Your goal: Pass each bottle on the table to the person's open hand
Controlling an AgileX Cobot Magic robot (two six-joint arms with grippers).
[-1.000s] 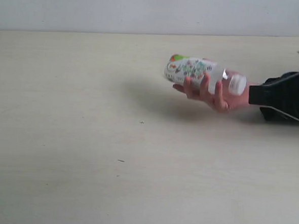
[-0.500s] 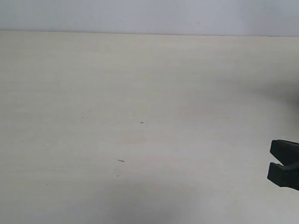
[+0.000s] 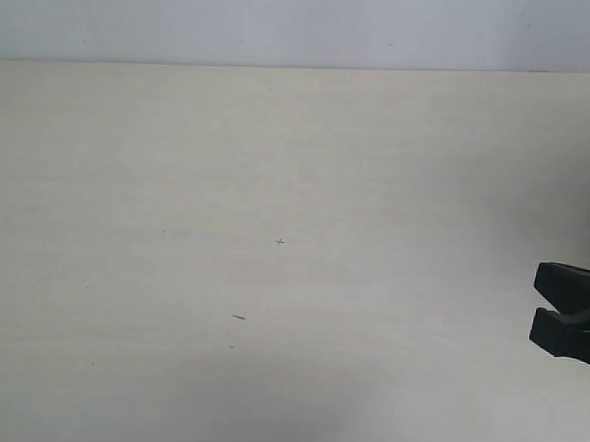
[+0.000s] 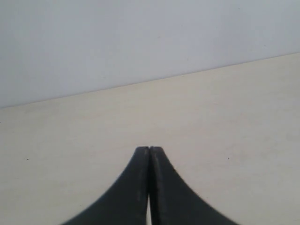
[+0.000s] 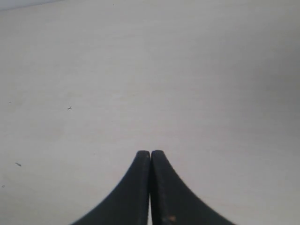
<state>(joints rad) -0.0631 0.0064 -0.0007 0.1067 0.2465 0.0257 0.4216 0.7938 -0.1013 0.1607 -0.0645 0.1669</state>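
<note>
No bottle shows in any view, and the person's open hand is out of view too. The cream table [image 3: 277, 180] fills the exterior view. My right gripper [image 3: 536, 307] pokes in at the right edge, low over the table. In the right wrist view the right gripper [image 5: 150, 152] has its black fingertips pressed together with nothing between them, over the bare table [image 5: 187, 70]. My left gripper [image 4: 149, 148] is shut in the same way, holding nothing, above the table [image 4: 225, 117]. It does not appear in the exterior view.
A pale grey wall [image 3: 287, 20] rises behind the table's far edge. Tiny dark specks [image 3: 280, 241] mark the tabletop, one more [image 3: 239, 317] nearer the front. The same wall [image 4: 140, 42] stands ahead of the left gripper.
A second ago the person's hand held the floral bottle at the right; hand and bottle have gone out of view. My right gripper has moved down at the right edge.
</note>
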